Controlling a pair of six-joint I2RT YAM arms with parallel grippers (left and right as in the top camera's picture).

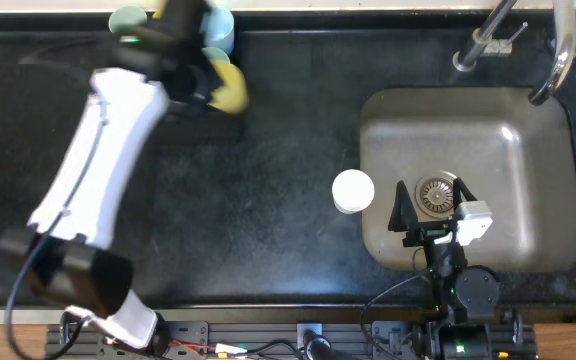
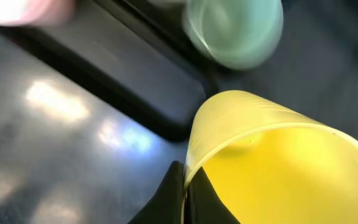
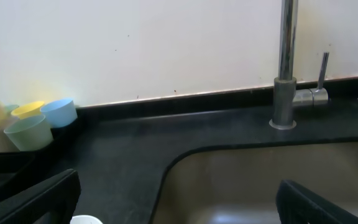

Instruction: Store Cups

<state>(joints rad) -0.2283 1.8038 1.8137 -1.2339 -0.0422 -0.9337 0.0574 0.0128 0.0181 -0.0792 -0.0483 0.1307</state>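
Left gripper: clenched on the rim of the yellow cup, with the wall pinched between its two fingers.
Yellow cup: held off the counter at the back left, tilted, its mouth turned toward the wrist and its long axis running away from the fingers.
Black tray: just beside the held cup, its rounded corner nearest the cup's wall.
Green cup: past the tray's corner, mouth up, apart from the yellow one.
Turning relation: the store spot looks to lie ahead of the left gripper, so the cup likely has to swing upright before it goes down.
White cup: on the counter just beside the sink, well apart from the left gripper.
Right gripper: fingers spread and empty, over the sink; the white cup lies to its left, so the right arm is the nearer one.
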